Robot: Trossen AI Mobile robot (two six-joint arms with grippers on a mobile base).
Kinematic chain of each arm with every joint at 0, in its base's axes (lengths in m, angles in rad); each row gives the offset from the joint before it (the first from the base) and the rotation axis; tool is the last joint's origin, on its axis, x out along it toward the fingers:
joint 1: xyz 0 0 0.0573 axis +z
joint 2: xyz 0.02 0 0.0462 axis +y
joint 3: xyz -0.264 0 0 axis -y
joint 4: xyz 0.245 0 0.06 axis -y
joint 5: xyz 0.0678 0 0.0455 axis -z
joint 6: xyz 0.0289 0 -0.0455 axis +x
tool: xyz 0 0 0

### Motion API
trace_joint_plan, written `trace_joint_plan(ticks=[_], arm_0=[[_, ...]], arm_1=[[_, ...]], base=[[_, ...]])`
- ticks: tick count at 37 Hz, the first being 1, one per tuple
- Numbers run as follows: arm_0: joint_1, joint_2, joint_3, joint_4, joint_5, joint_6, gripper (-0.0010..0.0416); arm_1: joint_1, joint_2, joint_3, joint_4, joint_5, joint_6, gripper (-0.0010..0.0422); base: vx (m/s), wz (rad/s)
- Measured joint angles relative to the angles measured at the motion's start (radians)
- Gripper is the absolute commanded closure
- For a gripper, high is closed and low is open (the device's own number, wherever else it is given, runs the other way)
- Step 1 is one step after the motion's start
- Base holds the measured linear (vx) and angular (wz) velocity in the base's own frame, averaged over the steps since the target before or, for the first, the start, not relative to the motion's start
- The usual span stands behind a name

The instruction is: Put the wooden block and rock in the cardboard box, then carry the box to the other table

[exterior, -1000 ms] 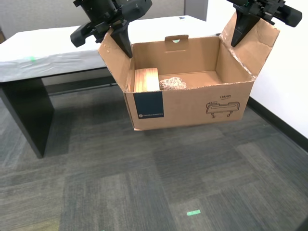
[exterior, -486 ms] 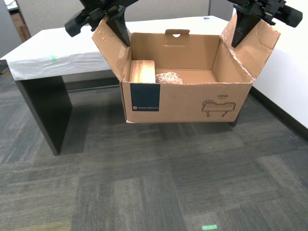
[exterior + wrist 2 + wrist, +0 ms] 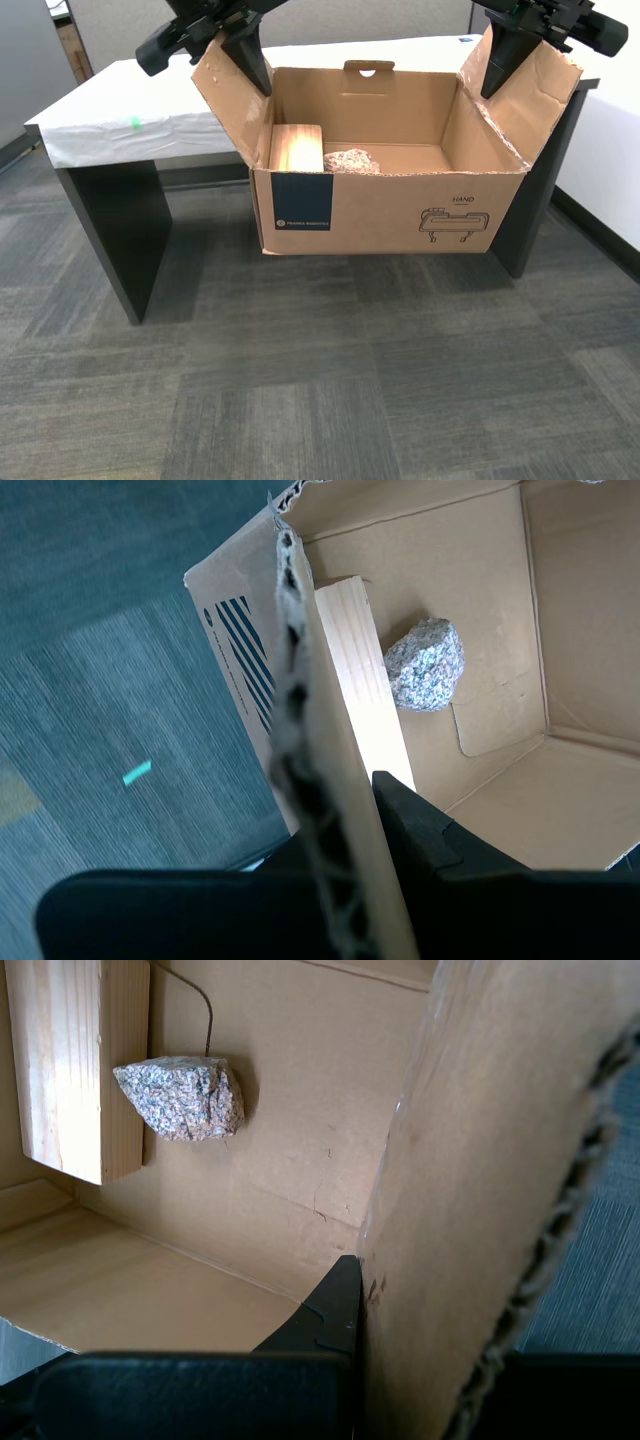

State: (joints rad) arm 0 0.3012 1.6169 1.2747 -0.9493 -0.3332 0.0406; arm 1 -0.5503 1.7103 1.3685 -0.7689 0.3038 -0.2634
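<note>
Camera panned: white-sheeted table (image 3: 150,115) now spans behind cardboard box (image 3: 390,210); box unchanged, held off floor. First gripper (image 3: 497,72) clamped on exterior view's right flap, second gripper (image 3: 250,70) on left flap. Wooden block (image 3: 296,149), rock (image 3: 348,161) inside, touching.

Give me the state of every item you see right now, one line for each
cardboard box: open, held off the floor by its side flaps
wooden block: inside the box, against one end wall
rock: inside the box, beside the block
my first gripper: shut on a flap
my second gripper: shut on a flap
white-sheeted table: behind the box
</note>
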Motion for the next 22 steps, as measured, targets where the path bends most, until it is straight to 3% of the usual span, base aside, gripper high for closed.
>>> trace_joint_plan(ticks=[11, 22], arm_0=[[0.000, 0.000, 0.000, 0.003, 0.001, 0.000, 0.0407], [0.000, 0.000, 0.000, 0.007, 0.002, 0.000, 0.0407]], arm_1=[[0.000, 0.000, 0.000, 0.022, 0.000, 0.051, 0.0413], [0.000, 0.000, 0.000, 0.026, 0.000, 0.055, 0.0413]], base=[[0.134, 0.007], [0.147, -0.016]])
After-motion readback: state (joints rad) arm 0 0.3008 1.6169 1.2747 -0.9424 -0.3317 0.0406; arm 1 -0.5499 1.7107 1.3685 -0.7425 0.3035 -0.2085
